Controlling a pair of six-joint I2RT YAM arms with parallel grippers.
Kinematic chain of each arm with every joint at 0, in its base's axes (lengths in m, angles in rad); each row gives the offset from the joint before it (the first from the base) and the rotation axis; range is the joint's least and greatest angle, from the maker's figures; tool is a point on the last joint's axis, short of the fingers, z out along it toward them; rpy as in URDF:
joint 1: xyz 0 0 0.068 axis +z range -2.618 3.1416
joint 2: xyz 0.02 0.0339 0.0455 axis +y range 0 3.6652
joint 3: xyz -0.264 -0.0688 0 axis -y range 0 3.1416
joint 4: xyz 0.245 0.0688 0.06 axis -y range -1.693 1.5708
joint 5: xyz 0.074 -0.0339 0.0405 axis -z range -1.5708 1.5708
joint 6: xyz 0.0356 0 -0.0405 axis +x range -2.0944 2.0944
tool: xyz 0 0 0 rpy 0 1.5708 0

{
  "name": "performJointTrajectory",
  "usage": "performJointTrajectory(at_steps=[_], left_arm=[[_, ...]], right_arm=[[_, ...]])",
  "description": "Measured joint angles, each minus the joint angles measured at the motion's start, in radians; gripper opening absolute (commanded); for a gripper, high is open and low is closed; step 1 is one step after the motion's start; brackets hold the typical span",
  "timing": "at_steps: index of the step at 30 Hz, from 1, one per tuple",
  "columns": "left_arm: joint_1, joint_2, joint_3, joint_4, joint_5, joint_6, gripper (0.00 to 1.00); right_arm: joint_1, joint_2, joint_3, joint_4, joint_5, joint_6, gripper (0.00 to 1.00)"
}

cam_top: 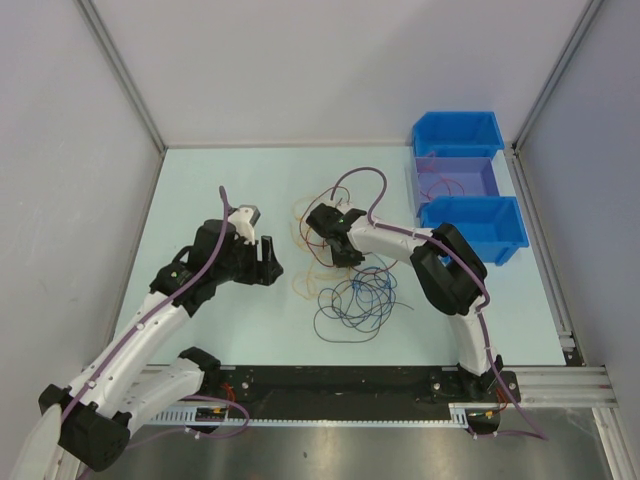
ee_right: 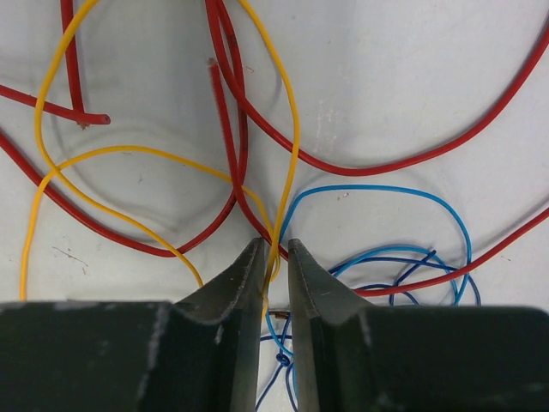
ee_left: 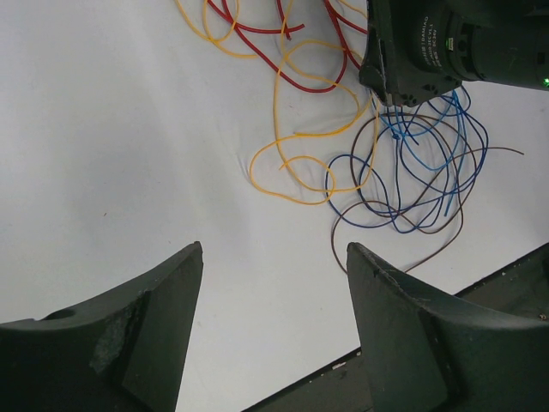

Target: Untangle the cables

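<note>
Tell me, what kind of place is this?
Probably a robot lab's test booth: two robot arms bolted to a pale table, plain walls closing it in, with blue bins and tangled cables on it.

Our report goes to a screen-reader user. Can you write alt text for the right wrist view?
The right gripper has its fingertips almost together around an orange cable on a white table. Red cables loop across it, and blue cables curl at lower right.
</note>
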Motion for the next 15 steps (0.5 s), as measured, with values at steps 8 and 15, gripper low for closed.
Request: performJointTrajectory(at_steps=[8,15], left_arm=[[0.000,0.000,0.000,0.000,-0.001,0.000,0.73],[0.000,0.000,0.000,0.000,-0.008,0.000,0.72]], right_arm=[[0.000,0.000,-0.003,0.005,-0.002,0.000,0.12],[0.004,0.000,-0.003,0.004,0.006,0.000,0.13]])
